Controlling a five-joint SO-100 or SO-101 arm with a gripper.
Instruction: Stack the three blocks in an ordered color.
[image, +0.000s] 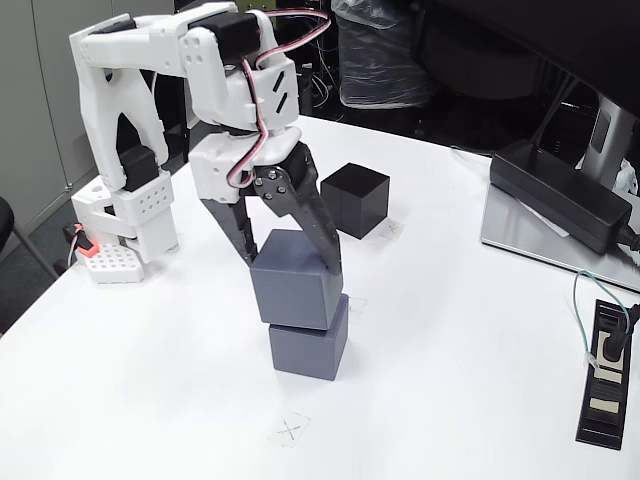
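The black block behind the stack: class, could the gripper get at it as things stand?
Probably yes, once free. The black block stands alone on the table with open space around it, but the gripper is opening around the upper grey block now.

White table (470, 330), round-edged, evenly lit. On it at right: black power adapter (560, 195) on a grey monitor base (540, 240); black power strip (607, 375) near the table's right edge. Behind the table: plastic-wrapped dark bundle (375, 55); grey cabinet (50, 90) at left.
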